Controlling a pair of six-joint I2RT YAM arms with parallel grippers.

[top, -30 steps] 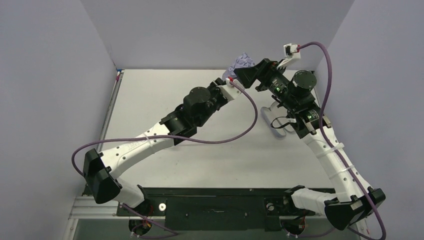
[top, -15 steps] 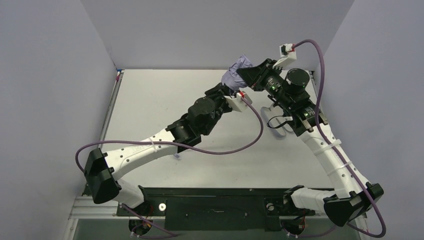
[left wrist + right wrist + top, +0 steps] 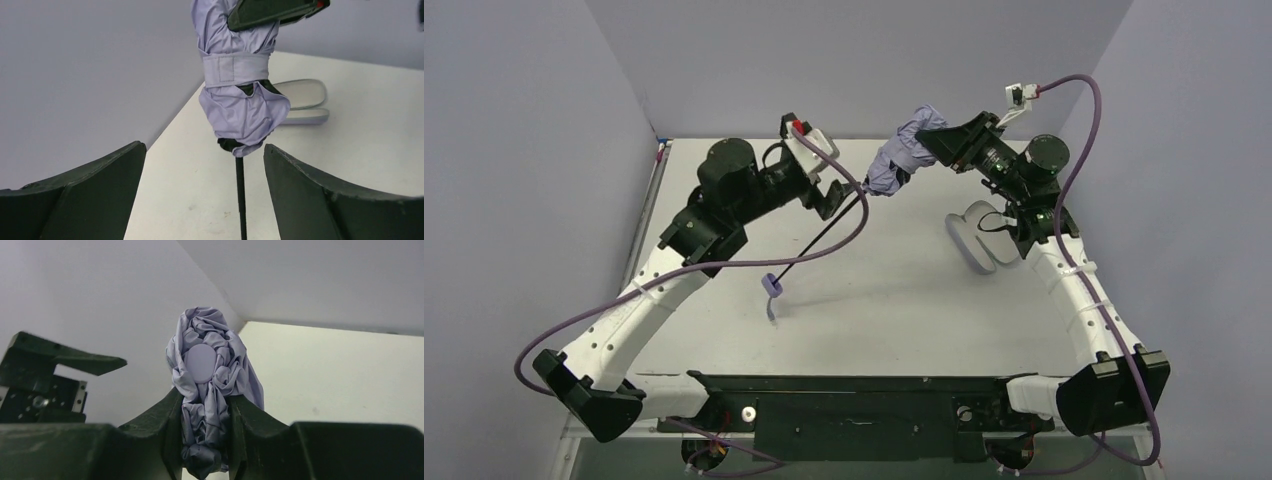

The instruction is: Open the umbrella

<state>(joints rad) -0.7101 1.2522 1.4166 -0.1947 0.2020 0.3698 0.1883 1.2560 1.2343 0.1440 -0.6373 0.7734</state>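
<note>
Far centre of the pale matte surface (image 3: 904,300): the right jaws are clamping the bunched fabric head of a compact lavender folding umbrella (image 3: 894,165) and holding it up off the surface. In the right wrist view one finger is pressing in on each side of the bundle. Canopy is sitting folded, with a lavender fabric strap (image 3: 235,70) wrapping round its middle. A thin black shaft (image 3: 819,240) is running out of the bundle, slanting down toward the near left. It is ending in a small lavender handle (image 3: 771,287) low over the surface; contact there cannot be told. The left jaws are standing wide apart, gripping nothing, with the shaft showing untouched in the gap between them. An open two-halved lavender case is lying on the surface near the right arm (image 3: 1074,290), apart from the umbrella.
</note>
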